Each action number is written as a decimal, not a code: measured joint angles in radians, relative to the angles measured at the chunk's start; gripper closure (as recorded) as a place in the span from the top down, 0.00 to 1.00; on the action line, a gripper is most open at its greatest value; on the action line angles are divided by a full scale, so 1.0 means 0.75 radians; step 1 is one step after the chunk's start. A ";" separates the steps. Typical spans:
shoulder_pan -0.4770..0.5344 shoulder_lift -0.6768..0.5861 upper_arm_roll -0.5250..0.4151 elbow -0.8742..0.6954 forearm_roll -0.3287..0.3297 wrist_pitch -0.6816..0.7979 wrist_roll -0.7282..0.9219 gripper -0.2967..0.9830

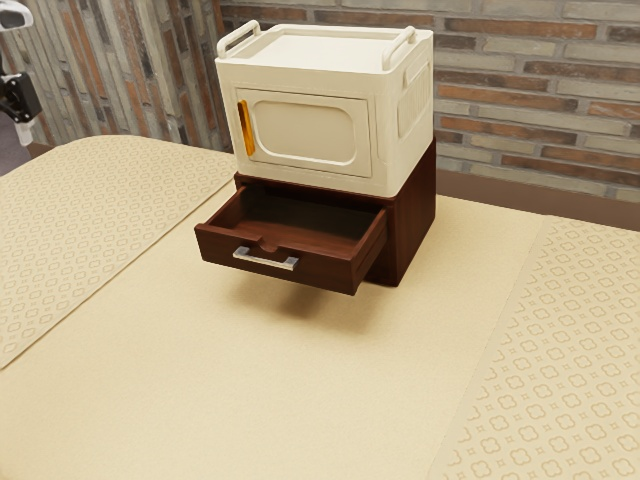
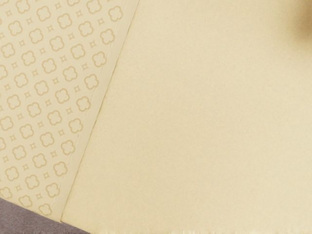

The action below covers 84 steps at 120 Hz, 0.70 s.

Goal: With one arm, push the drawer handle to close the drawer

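"So, what's the biggest thing here?"

"The brick wall (image 1: 540, 95), then the table (image 1: 130, 400) in front of it. The wrist view catches the table's edge, with grey floor (image 2: 29, 219) beyond."

"And on the table?"

"A white cabinet (image 1: 300, 135) with a shut door, sitting on a dark red wooden unit (image 1: 415, 225). The unit's drawer (image 1: 335, 272) is pulled out, its front edge jutting well past the cabinet."

"Any room to move?"

"Plenty: plain cream surface spreads before the drawer front and runs out toward the patterned strips on either side."

"Where's the end effector (image 1: 24, 128)?"

"At the exterior view's upper left edge, well apart from the drawer. I can't tell whether it's apart or together."

"The handle (image 1: 265, 260)?"

"Silver, on the middle of the drawer front, facing the open side."
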 joint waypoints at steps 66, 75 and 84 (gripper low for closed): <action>-0.096 0.015 -0.153 0.192 -0.146 -0.075 -0.024 0.44; -0.099 0.022 -0.155 0.152 -0.145 -0.077 -0.039 0.34; -0.062 0.029 -0.231 0.073 -0.129 -0.078 -0.065 0.27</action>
